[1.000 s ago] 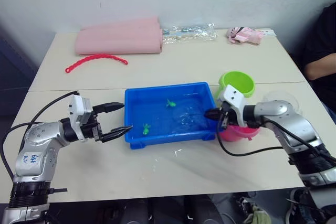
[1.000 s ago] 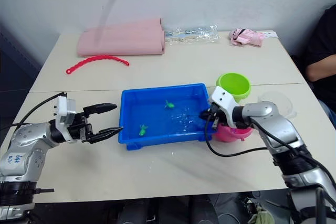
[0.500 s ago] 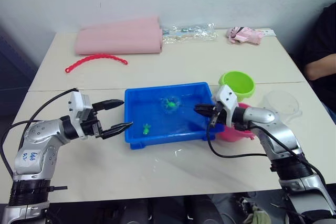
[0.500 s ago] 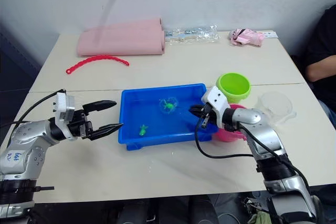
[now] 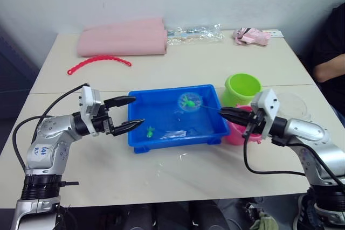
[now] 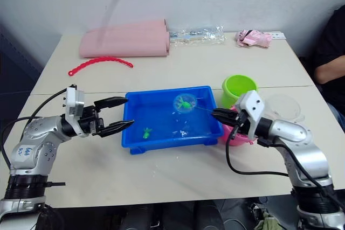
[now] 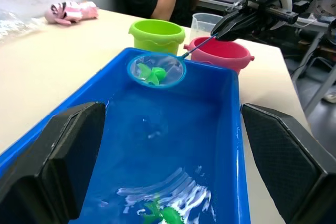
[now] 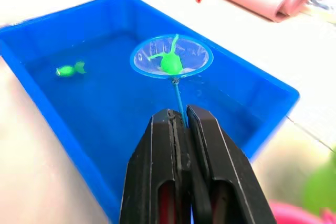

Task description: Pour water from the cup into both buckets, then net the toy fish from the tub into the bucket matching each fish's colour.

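The net (image 5: 190,101), carrying 1 green fish (image 8: 170,64), is pinched by the right gripper (image 5: 229,114) for transfer; the left gripper (image 5: 129,112) is spread wide, hovering above the tub's left edge.

Bright, even indoor light; soft shadows; blurred wrist-view foregrounds.

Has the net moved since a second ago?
Yes. The net, gripped by the right gripper, has risen out of the water with a green fish, toward the far right corner of the tub.

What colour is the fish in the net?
Green; the fish in the net shows best in the right wrist view.
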You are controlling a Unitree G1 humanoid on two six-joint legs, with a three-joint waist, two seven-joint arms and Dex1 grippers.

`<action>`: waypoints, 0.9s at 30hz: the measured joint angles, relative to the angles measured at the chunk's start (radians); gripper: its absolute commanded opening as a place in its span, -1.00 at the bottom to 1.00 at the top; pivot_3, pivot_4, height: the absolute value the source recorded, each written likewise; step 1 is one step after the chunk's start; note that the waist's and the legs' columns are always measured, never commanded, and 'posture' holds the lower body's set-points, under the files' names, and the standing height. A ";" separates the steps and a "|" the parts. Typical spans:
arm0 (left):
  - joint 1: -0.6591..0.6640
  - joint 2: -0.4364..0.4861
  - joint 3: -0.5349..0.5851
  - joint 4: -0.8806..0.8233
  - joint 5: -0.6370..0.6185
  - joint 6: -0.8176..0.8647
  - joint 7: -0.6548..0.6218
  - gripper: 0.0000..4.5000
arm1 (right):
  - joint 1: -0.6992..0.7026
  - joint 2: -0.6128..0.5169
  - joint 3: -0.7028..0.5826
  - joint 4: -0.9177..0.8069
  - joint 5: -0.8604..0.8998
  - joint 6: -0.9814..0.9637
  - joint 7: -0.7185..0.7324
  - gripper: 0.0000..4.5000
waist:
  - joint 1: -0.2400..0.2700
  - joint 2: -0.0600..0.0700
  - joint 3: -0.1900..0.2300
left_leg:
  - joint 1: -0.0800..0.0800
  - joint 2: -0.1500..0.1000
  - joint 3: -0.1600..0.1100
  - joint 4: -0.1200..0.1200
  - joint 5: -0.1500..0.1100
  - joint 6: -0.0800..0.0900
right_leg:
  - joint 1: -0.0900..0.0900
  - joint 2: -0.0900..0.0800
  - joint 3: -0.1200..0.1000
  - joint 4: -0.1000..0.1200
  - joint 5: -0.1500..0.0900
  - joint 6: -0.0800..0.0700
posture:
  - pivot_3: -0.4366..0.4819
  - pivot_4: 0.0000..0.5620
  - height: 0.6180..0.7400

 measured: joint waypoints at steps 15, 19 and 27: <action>-0.130 -0.104 -0.072 0.070 -0.009 0.033 -0.023 0.99 | -0.018 -0.155 -0.242 0.148 -0.012 -0.153 0.018 -1.00 | 0.000 0.000 0.000 | 0.001 -0.001 0.001 0.001 0.001 0.001 | 0.000 0.002 0.001 -0.001 0.000 0.001 | -0.05 -0.47 1.00; -0.133 -0.119 -0.082 0.076 -0.003 0.019 -0.022 0.99 | -0.059 -0.216 -0.240 0.325 -0.152 -0.346 -0.002 -1.00 | 0.001 0.000 0.000 | 0.001 -0.001 0.001 0.001 0.001 0.001 | 0.000 0.002 0.002 -0.002 0.000 0.001 | -0.05 -0.47 1.00; -0.148 -0.134 -0.090 0.083 0.032 -0.025 -0.001 0.99 | -0.069 -0.251 -0.145 0.431 -0.362 -0.558 -0.056 -1.00 | -0.001 0.000 0.000 | 0.001 0.000 0.002 0.002 0.002 0.000 | 0.000 0.003 0.002 -0.001 0.000 0.001 | -0.05 -0.47 1.00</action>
